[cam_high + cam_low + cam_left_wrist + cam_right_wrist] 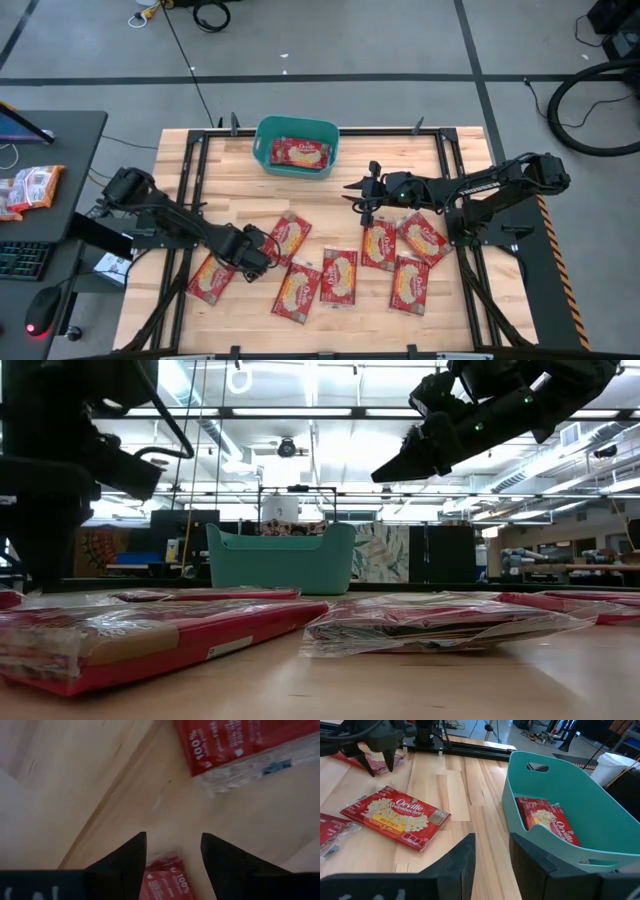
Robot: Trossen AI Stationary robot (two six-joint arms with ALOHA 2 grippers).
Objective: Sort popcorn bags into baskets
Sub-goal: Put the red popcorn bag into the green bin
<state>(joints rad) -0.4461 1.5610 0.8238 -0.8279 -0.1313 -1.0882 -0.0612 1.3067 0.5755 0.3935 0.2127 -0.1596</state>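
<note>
Down low, the left tool [268,256] hovers with fingers apart among flat red popcorn bags [340,275] scattered on the wooden worktop [360,160]. Higher up, the right tool [357,187], fingers apart and empty, hangs beside the teal plastic basket [262,135] holding two bags.

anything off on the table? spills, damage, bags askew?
Nothing stands out. Two popcorn bags lie overlapping in the teal basket; the others lie scattered at mixed angles on the table, none visibly torn or spilled.
</note>
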